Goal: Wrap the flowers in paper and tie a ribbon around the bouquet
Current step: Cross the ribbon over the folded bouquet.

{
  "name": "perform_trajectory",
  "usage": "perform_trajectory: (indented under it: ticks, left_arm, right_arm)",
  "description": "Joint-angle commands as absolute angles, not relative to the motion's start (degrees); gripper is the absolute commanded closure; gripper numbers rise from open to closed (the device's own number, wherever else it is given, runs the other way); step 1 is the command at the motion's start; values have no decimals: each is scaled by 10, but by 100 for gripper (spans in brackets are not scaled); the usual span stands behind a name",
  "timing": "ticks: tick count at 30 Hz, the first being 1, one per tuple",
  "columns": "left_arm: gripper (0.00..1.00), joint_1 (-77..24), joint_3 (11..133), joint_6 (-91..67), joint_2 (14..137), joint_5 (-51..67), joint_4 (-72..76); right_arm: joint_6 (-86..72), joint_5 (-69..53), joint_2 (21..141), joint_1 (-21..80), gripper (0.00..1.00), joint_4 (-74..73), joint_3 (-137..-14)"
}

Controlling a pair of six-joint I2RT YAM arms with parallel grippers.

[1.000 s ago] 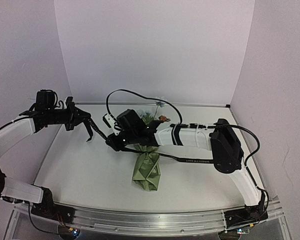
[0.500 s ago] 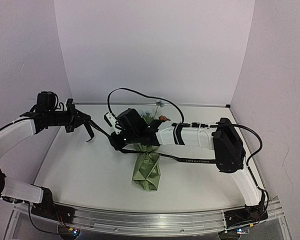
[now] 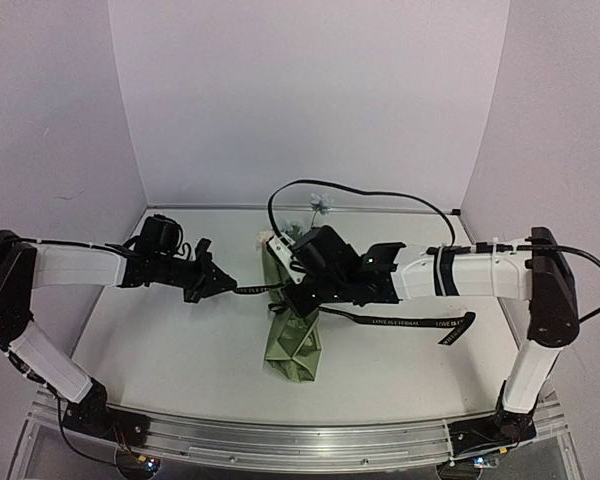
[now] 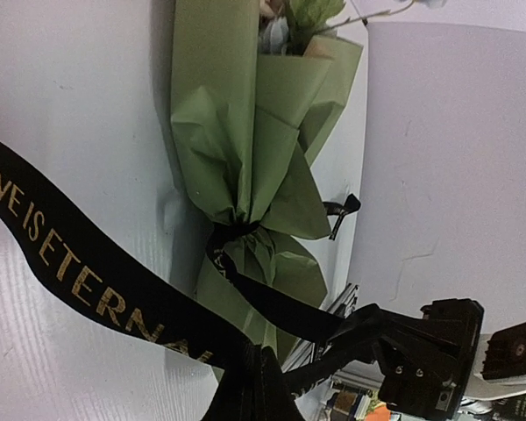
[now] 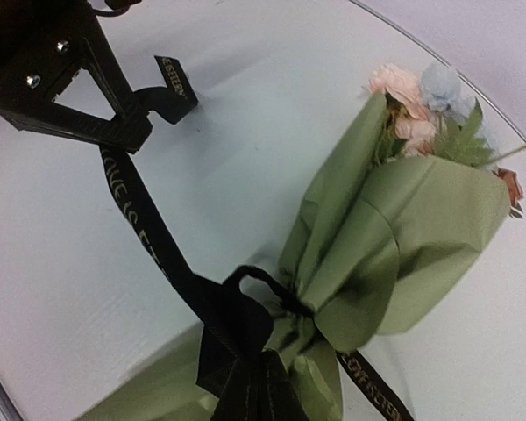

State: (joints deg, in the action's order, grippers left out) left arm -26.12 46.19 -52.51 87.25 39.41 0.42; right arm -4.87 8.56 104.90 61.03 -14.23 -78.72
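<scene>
Bouquet point(image 3: 292, 345), just one, is lying on the white surface point(image 3: 160, 350) between the two arms, its narrow end pointing toward the arm bases; its flowers point(image 5: 414, 98), pink, pale blue and cream, are showing above the wide end of a single sheet of olive-green paper point(image 4: 219, 114). One ribbon point(image 3: 400, 322), black with gold lettering, is circling the pinched waist of the cone; a free tail is trailing off to the right along the surface, under the right arm point(image 3: 470, 275). Two sets of jaws are working it; the left jaws are pinching shut on the strand that is stretching taut to the left of the waist, just beside the bouquet; the right jaws are closing tight on the ribbon close to the knot, hovering directly over the waist, with the blooms lying beyond them.
</scene>
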Motion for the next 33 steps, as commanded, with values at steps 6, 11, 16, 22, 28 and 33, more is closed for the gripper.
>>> perform_trajectory:
  ticks: [6, 11, 16, 22, 28, 33]
  left_arm:
    - [100, -303, 549, -531, 1012, 347, 79]
    - [100, -311, 577, -519, 1045, 342, 66]
    - [100, -318, 609, -509, 1083, 333, 52]
    - [100, -318, 619, -485, 1102, 341, 39]
    - [100, -318, 615, -454, 1105, 328, 11]
    - [94, -318, 613, -443, 1108, 329, 4]
  right_arm:
    - [-11, 226, 1000, 594, 100, -219, -736]
    - [-15, 220, 997, 578, 100, -229, -725]
    - [-27, 221, 994, 560, 100, -234, -727]
    - [-17, 204, 994, 540, 100, -244, -745]
    - [-14, 169, 974, 539, 100, -273, -747]
    - [-25, 118, 942, 540, 100, -315, -735]
